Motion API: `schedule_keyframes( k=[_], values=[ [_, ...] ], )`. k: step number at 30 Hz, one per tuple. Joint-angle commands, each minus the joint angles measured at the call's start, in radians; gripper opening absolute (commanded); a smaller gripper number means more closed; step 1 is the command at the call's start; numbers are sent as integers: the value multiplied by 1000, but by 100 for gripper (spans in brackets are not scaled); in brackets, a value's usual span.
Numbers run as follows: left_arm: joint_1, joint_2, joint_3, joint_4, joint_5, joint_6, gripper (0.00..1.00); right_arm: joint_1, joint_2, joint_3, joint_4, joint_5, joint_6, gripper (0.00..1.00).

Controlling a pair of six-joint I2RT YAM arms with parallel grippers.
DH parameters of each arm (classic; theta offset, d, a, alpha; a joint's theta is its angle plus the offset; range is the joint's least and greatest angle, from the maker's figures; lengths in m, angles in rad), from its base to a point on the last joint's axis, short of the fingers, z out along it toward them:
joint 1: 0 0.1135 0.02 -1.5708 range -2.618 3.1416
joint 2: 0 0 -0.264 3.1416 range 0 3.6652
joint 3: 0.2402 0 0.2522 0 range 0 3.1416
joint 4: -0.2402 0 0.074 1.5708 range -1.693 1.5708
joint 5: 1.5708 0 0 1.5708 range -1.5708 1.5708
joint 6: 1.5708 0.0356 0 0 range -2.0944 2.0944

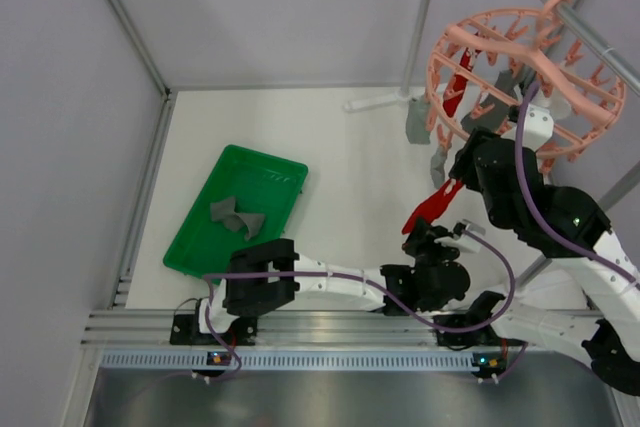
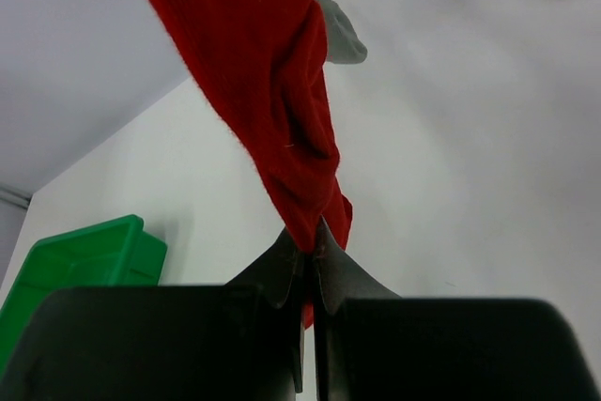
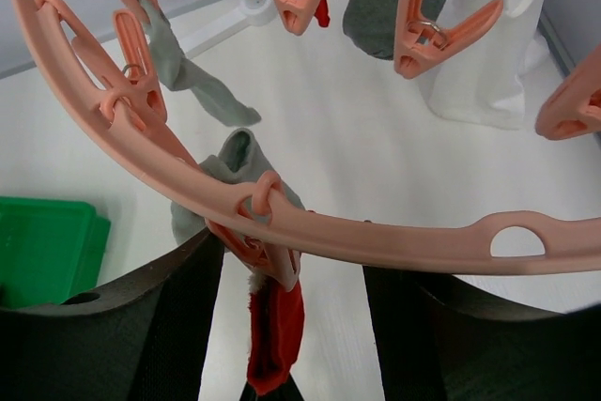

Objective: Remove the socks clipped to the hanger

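Midway through the job, the left gripper (image 2: 308, 249) is pinched tight on the lower end of a red sock (image 2: 272, 91). The sock runs at a slant up to a clip (image 3: 266, 253) on the near rim of the salmon-pink hanger (image 1: 530, 77). The right gripper (image 3: 291, 265) stands with its jaws apart on either side of that clip and the ring above it, holding nothing. Whether its fingers (image 3: 178, 326) touch the clip cannot be told.

What look like two grey socks (image 1: 236, 215) lie in the green tray (image 1: 190, 247) at the left of the table (image 1: 340, 167), apparently work already done. Much is left. The red sock in hand is not yet free, and a second red sock (image 1: 458, 87) and several hanging grey socks (image 1: 417, 123) are clipped around the ring.

The hanger's hook hangs over a slanting metal bar (image 1: 600, 39) at the upper right, with a white stand (image 1: 380, 101) behind it. Space around the clip is tight: the ring crosses between the right gripper's jaws, and one grey sock (image 3: 225, 161) dangles just beside the clip. The left arm reaches across the table beneath the right arm, so the two work close together.
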Motion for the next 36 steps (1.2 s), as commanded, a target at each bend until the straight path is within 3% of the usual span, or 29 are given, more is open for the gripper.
schedule_keyframes(
  k=[1,19,25,28,29,36],
  values=[
    [-13,15,34,1,-22,17,0,31,14,-3,78,68,4,57],
    [-13,86,83,1,-60,66,0,60,54,57,43,137,27,48],
    [-14,86,89,1,-71,77,0,62,59,51,40,149,38,38],
    [-14,87,89,1,-71,78,0,62,57,49,41,152,35,5],
    [-14,87,89,1,-71,78,0,63,59,46,42,152,35,0],
    [-4,32,26,1,-47,37,0,63,56,17,54,142,27,0]
  ],
)
